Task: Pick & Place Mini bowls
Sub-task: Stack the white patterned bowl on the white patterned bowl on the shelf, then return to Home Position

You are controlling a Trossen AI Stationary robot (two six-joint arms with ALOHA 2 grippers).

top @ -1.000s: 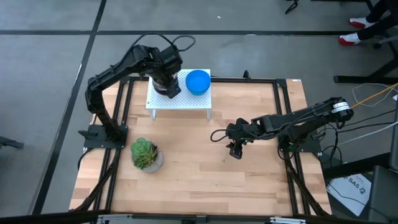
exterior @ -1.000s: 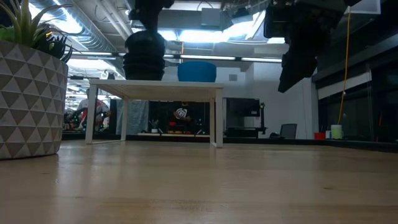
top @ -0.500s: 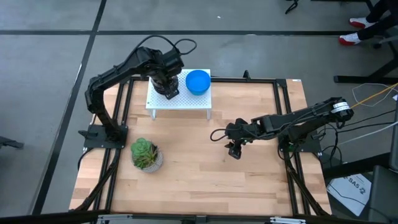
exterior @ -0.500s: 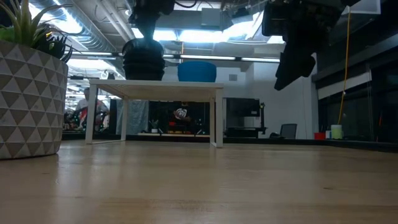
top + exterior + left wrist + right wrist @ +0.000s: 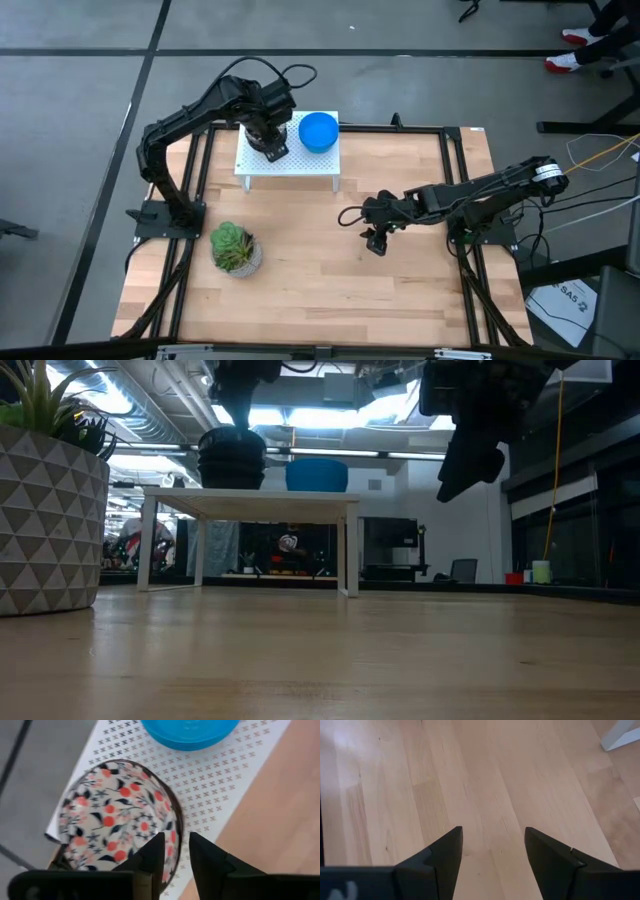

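A white bowl with a red-and-dark floral pattern (image 5: 115, 820) sits on top of a stack of bowls on a small white perforated stand (image 5: 290, 168) at the table's far side. It shows as a dark shape (image 5: 232, 460) in the low view. Next to it on the stand is a bright blue bowl (image 5: 318, 131). My left gripper (image 5: 177, 857) points down over the floral bowl. It is open, one finger inside the rim and one outside, with a gap showing on both sides. My right gripper (image 5: 375, 243) hangs open above bare wood right of centre.
A potted green succulent (image 5: 235, 248) stands at the near left in a patterned pot (image 5: 50, 510). Bare wooden table (image 5: 485, 780) lies between the stand, the pot and my right gripper. A dark metal frame (image 5: 455, 130) runs along the table's edges.
In the low view the floral bowl's dark outline has come lower and now sits level on the stack under my left gripper.
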